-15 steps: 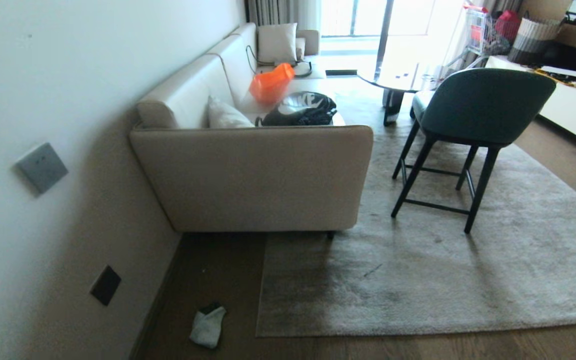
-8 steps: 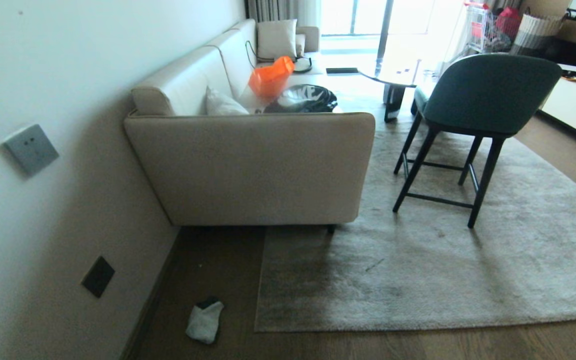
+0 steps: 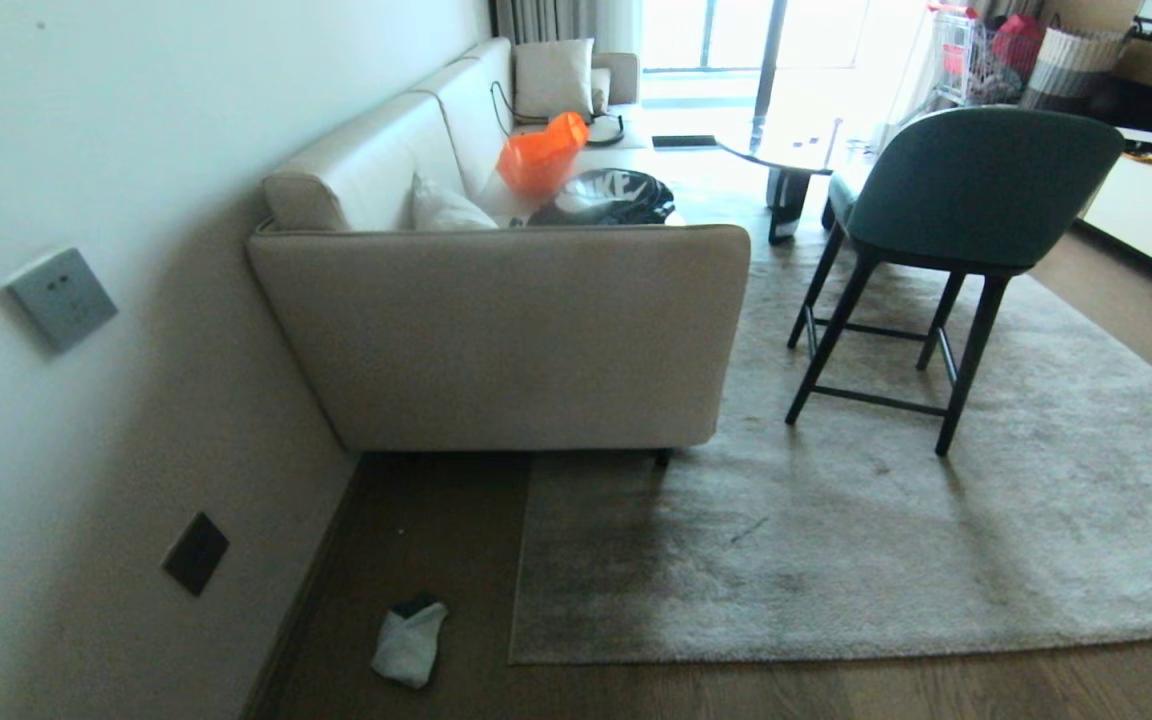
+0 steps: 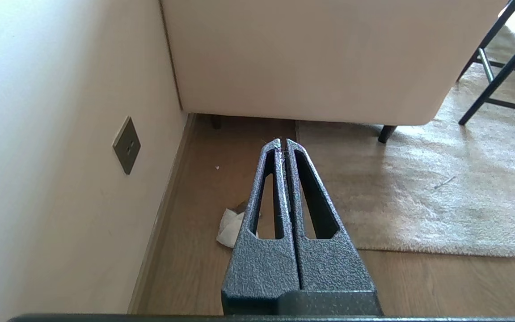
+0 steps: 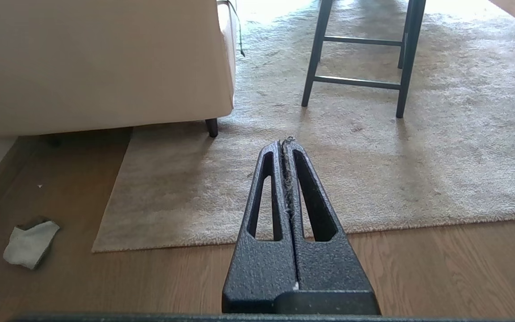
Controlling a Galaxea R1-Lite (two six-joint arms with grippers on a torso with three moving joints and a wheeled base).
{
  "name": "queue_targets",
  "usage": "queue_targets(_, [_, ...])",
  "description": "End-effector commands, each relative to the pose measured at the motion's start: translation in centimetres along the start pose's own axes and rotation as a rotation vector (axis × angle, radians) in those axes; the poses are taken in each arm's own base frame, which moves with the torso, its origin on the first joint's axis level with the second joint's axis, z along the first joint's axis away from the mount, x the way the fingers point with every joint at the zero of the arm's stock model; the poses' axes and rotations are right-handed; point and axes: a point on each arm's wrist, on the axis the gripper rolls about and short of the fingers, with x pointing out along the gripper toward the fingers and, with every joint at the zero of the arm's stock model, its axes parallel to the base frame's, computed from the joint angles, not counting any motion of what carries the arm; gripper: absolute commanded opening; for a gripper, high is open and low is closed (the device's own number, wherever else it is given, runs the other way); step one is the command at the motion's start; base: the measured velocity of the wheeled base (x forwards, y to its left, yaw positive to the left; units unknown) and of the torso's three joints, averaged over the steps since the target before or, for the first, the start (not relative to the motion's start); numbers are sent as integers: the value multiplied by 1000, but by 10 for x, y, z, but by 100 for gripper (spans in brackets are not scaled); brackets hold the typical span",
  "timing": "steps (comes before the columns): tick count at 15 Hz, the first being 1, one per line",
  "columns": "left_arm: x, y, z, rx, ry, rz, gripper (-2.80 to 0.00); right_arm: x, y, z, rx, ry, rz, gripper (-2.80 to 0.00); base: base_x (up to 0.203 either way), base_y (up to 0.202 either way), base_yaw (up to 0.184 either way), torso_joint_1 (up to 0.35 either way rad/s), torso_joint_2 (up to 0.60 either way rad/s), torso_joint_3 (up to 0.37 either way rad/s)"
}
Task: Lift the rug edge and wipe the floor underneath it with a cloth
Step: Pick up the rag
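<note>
A large pale grey-beige rug lies flat on the brown plank floor; its near rug edge and square corner rest on the boards. The cloth, white with a dark part, lies crumpled on the floor between the wall and the rug corner; it also shows as cloth and cloth. Neither arm shows in the head view. My left gripper is shut and empty above the floor. My right gripper is shut above the rug, with only lint between its fingers.
A beige sofa stands against the wall with one leg on the rug. A green chair with dark legs stands on the rug. A dark wall socket sits low near the cloth.
The whole head view shifted as the camera moved: the sofa, chair and rug sit a little higher in the picture than a second ago. Since half a second ago nothing has shifted. Both grippers stay shut.
</note>
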Motion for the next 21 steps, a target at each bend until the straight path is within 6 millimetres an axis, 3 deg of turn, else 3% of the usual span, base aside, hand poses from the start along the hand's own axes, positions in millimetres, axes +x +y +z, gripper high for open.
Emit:
queue_targets(1, [0,0,0,-1,0,0,-280,0,0,0,0,1,0,-280,0,0,0,0,0,0])
queue_targets(21, [0,0,0,-1,0,1,-280,0,0,0,0,1,0,-280,0,0,0,4,17,19])
